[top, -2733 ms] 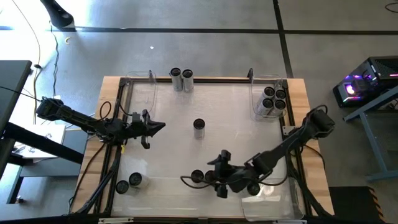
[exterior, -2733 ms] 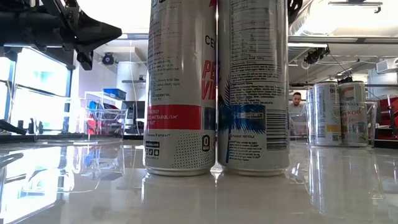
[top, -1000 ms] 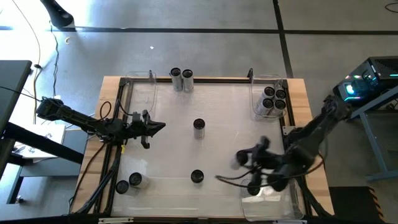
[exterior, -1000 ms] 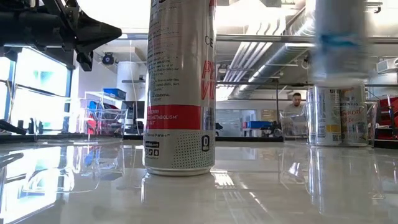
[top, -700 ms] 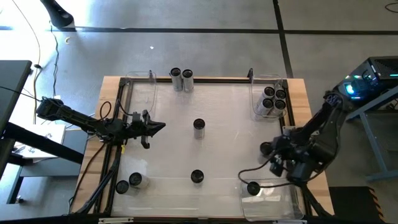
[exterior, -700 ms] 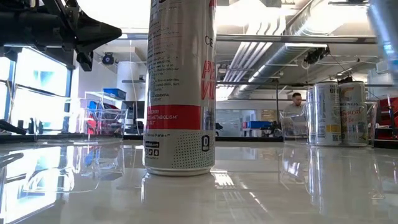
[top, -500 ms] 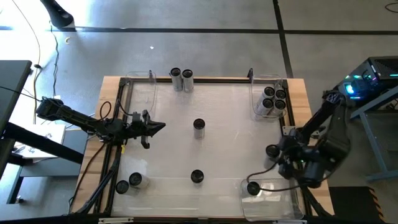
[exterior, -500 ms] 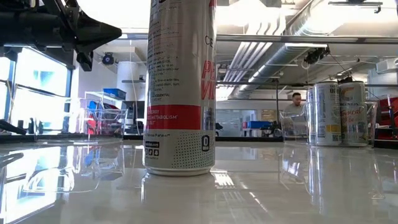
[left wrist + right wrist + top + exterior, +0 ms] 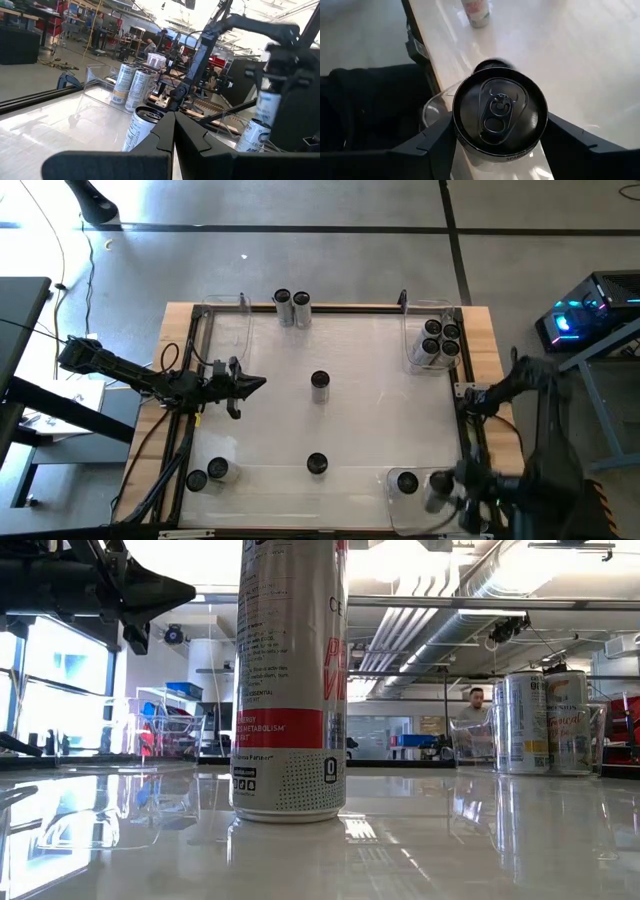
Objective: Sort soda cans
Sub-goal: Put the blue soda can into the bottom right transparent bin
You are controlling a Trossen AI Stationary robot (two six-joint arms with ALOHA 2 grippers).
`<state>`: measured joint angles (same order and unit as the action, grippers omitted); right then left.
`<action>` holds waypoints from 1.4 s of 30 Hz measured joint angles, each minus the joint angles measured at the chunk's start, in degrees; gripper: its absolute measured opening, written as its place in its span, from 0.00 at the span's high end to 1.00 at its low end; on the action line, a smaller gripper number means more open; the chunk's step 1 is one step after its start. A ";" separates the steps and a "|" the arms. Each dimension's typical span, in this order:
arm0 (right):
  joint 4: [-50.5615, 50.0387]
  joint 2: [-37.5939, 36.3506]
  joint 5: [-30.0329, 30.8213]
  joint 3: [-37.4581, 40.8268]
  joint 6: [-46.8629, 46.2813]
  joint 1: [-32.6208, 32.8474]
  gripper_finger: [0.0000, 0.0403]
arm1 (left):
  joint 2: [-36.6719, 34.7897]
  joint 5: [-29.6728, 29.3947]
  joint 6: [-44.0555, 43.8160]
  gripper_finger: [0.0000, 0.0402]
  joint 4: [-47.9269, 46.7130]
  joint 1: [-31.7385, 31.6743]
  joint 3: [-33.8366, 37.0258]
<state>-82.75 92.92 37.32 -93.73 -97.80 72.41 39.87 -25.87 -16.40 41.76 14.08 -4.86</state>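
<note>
Soda can (image 9: 499, 116) clamped upright between right gripper (image 9: 500, 137) fingers

soda cans (image 9: 319, 383): 12 | clear bins (image 9: 462, 485): 3 | robot arms (image 9: 130, 370): 2

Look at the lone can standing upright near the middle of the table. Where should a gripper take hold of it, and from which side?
Probably by its cylindrical side wall just below the rim, coming straight down from above. The middle can stands upright with bare table all round, so fingers can close on opposite sides. Its dark top is flat and offers nothing to pinch.
</note>
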 joint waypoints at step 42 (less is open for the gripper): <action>16.40 18.67 12.10 2.45 6.40 -3.55 0.35 | -0.01 -0.68 1.57 1.00 0.13 -2.81 0.00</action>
<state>-66.35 111.59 49.43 -91.29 -91.40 68.86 39.86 -26.55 -14.83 41.89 11.27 -4.86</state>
